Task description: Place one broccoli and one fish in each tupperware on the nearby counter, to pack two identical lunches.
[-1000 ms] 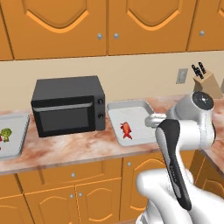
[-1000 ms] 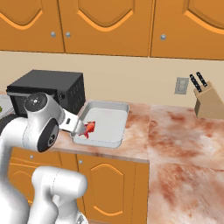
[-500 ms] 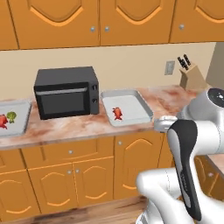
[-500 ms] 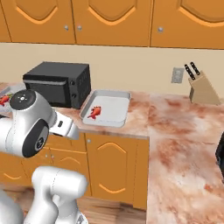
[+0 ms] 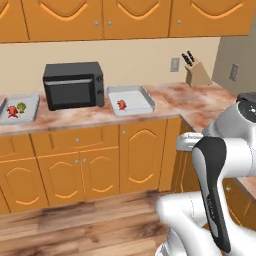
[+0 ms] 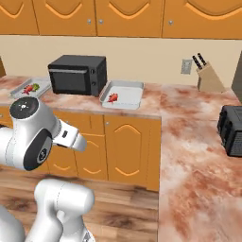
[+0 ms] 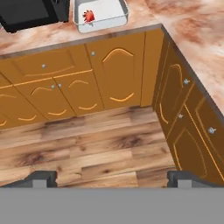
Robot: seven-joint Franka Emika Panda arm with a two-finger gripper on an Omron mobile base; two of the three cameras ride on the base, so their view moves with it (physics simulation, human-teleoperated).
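Note:
A shallow grey tupperware point(image 5: 137, 93) point(image 6: 126, 88) point(image 7: 107, 9) sits on the pink-brown counter point(image 5: 100, 114) point(image 6: 146, 101), right of the microwave. One red fish point(image 5: 121, 104) point(image 6: 112, 98) point(image 7: 89, 16) lies in it. Farther left, a second tupperware point(image 5: 27, 102) point(image 6: 23, 87) holds a red fish point(image 5: 13, 113) point(image 6: 29, 89) and a green broccoli point(image 5: 21, 106) point(image 6: 36, 86). My gripper point(image 7: 112, 178) hangs open over the wooden floor, well short of the counter, with nothing between its fingertips point(image 7: 43, 178).
A black microwave point(image 5: 74, 85) point(image 6: 78, 74) point(image 7: 30, 13) stands between the two containers. A knife block point(image 5: 196, 72) point(image 6: 208, 78) is at the back corner and a black toaster point(image 6: 231, 130) on the right-hand worktop. Orange cabinets point(image 7: 109, 70) form an inside corner around the floor.
The whole picture has shifted: the base has drawn back from the counter and turned, so the counter looks farther off and the floor shows. The things on the counter have not moved.

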